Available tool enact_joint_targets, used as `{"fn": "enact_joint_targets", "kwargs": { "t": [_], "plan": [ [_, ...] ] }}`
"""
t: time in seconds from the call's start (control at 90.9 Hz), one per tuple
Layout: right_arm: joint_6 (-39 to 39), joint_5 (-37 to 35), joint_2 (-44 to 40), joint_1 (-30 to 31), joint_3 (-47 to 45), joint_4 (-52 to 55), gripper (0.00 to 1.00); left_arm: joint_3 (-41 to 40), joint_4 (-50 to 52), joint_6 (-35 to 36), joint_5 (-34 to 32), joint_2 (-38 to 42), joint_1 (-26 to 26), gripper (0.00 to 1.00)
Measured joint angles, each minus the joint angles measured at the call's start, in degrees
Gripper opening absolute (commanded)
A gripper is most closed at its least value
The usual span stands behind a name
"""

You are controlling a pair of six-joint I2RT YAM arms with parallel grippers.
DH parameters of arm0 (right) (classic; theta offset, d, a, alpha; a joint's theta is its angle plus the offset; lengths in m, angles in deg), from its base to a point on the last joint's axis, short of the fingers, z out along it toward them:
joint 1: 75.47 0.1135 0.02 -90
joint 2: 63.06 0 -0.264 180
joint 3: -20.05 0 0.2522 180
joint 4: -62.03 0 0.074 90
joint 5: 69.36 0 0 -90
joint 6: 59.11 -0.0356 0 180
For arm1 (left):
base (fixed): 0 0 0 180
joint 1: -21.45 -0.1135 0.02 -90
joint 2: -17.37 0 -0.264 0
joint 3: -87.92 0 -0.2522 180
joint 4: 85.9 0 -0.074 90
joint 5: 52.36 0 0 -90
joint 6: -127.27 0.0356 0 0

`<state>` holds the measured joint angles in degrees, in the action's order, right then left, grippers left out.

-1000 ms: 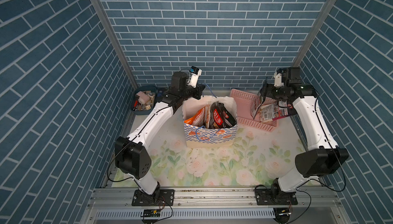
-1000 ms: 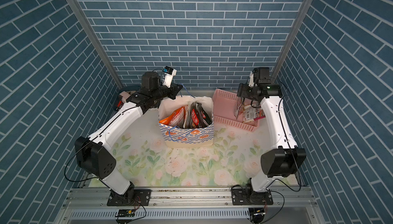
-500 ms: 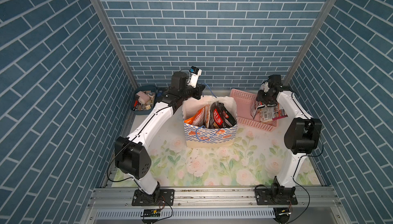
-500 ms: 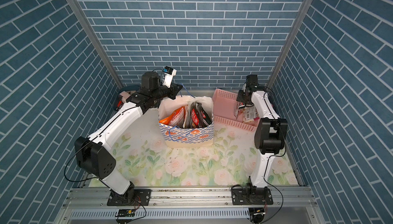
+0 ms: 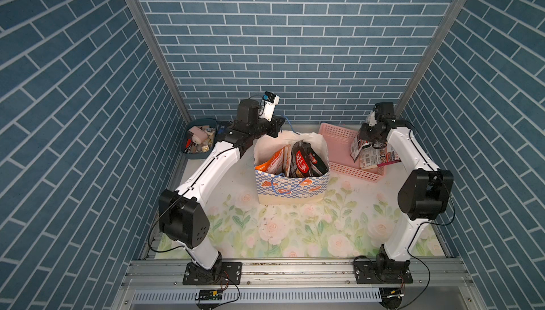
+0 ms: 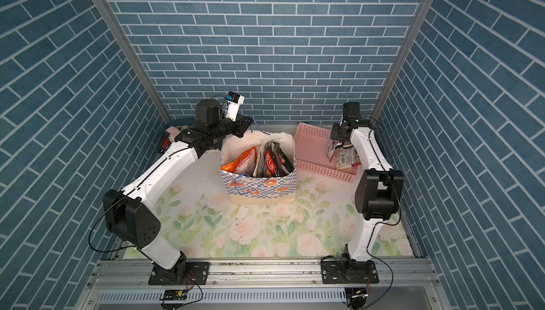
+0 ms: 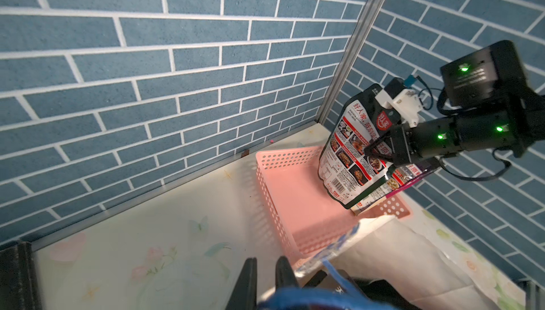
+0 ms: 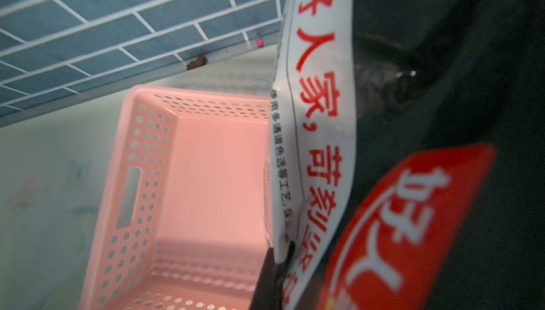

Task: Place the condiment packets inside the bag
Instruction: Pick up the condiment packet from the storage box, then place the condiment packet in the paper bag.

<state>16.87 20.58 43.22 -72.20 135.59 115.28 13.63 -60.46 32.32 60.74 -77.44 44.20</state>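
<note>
The checked paper bag (image 5: 292,187) (image 6: 259,189) stands mid-table with an orange packet (image 5: 272,162) and a black packet (image 5: 305,161) upright inside. My right gripper (image 5: 370,143) (image 7: 373,149) (image 8: 278,257) is shut on the edge of a black-and-white condiment packet (image 5: 360,148) (image 7: 348,152) (image 8: 318,117), held upright over the pink basket. Another packet (image 5: 380,158) lies under it in the basket. My left gripper (image 7: 267,261) sits at the bag's back left rim, its jaws a narrow gap apart with nothing between the tips. The bag's blue cord handle (image 7: 333,270) runs just beside them.
The pink slotted basket (image 5: 339,134) (image 6: 312,134) (image 7: 295,181) (image 8: 206,176) stands right of the bag against the back wall. A blue tray (image 5: 197,140) of small bits sits in the back left corner. Brick walls close in the sides and back.
My right gripper has closed on the black-and-white packet and its arm has swung its elbow inward. My left jaws have parted a little; that arm has stayed put.
</note>
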Motion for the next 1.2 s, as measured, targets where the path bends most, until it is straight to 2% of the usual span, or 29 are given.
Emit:
{"fn": "enact_joint_targets", "kwargs": {
  "t": [0.22,0.33,0.352,0.561,0.693,0.825,0.902,0.979,1.199],
  "plan": [
    [2.2,1.7,-9.3,0.7,7.5,4.7,0.0,0.7,1.5,0.8,-1.6,1.4,0.0,0.77],
    [3.3,3.8,-13.3,3.4,13.3,7.3,0.0,0.8,3.1,2.4,-3.3,3.1,0.0,0.97],
    [3.5,4.3,-14.0,4.2,14.4,7.9,0.0,0.8,3.6,2.5,-3.7,3.5,0.0,0.99],
    [5.1,13.6,-19.4,12.6,22.9,14.7,0.0,0.8,9.5,6.0,-8.1,10.7,0.0,0.99],
    [4.8,21.5,-23.0,15.9,22.6,16.5,0.0,-0.5,14.0,7.5,-9.1,16.8,0.5,0.91],
    [3.3,29.2,-27.5,17.2,18.0,15.1,0.0,-1.9,20.5,9.6,-10.8,20.0,7.1,0.89],
    [2.1,32.9,-29.3,17.4,15.6,13.9,0.0,-0.7,26.3,10.7,-12.9,17.6,12.4,0.86],
    [1.0,35.5,-30.1,17.5,14.2,12.4,0.0,1.4,32.5,11.5,-15.6,12.9,15.1,0.81],
    [-0.7,38.5,-30.6,17.6,12.2,9.5,0.0,6.2,44.1,12.1,-24.1,1.3,15.3,0.74]
  ]
}}
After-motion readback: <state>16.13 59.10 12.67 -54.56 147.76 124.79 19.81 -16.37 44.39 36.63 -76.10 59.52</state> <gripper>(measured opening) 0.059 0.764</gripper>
